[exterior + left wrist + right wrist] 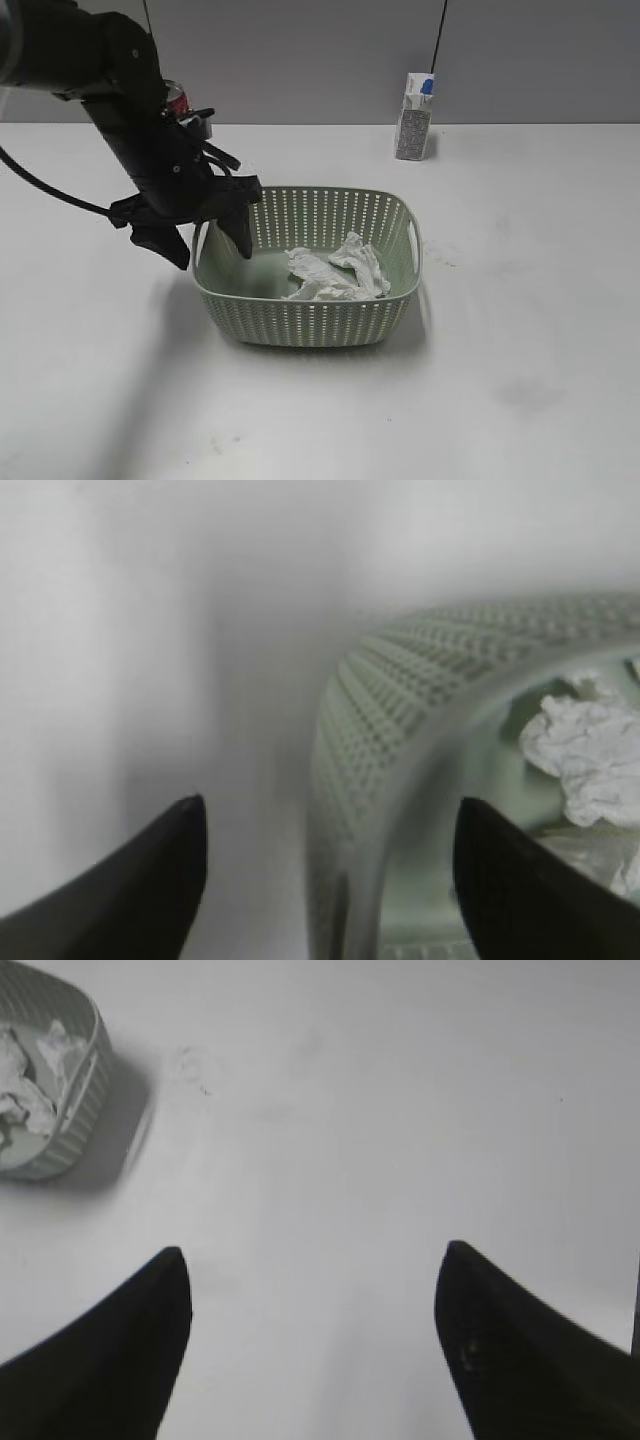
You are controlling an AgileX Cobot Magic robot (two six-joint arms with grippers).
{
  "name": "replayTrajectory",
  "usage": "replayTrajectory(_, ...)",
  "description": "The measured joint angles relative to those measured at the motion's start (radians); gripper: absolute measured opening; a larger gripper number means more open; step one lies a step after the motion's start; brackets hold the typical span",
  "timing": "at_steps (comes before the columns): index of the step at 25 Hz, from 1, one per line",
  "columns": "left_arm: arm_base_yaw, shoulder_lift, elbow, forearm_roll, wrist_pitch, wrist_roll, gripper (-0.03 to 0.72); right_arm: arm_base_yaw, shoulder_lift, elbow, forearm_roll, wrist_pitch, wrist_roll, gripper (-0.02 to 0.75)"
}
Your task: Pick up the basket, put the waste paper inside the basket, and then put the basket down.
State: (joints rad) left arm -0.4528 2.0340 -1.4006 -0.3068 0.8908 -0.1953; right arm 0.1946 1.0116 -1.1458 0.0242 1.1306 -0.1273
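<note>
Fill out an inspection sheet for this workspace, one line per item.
Surface: white table, faint smudges.
Job's things: basket standing on the table; waste paper inside it.
Clutter: small carton at the back; red can behind the left arm.
Grippers: left gripper open, jaws astride the basket's left rim; right gripper open over bare table, empty.
Cables: black cable trailing from the left arm.
Surroundings: plain grey wall.

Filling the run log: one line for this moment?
left gripper: open, straddling pale green slotted plastic basket wall | crumpled white waste paper: inside | right gripper: open
</note>
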Motion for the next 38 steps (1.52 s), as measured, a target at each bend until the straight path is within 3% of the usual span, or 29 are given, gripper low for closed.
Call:
replayTrajectory(4,0.001,-0.056,0.0,-0.009,0.019,0.068,0.643,0.0,-0.156,0.209,0.0,-0.028,0.04,0.574)
replayTrajectory(11,0.045,-0.236,-0.003,0.044,0.073,0.117,0.645,0.0,-0.506,0.511,-0.012,-0.124,0.092,0.574)
replayTrajectory(17,0.138,-0.374,-0.005,0.13,0.151,0.172,0.617,0.0,-0.775,0.679,-0.014,-0.128,0.095,0.574)
replayTrajectory(23,0.258,-0.506,0.018,0.181,0.213,0.232,0.592,0.0,-0.976,0.726,-0.015,-0.171,0.095,0.573)
replayTrajectory(28,0.32,-0.658,0.145,0.191,0.225,0.257,0.587,0.0,-1.016,0.729,-0.016,-0.178,0.095,0.573)
replayTrajectory(38,0.326,-1.139,0.557,0.191,0.123,0.264,0.585,0.0,-1.016,0.729,-0.016,-0.179,0.095,0.573)
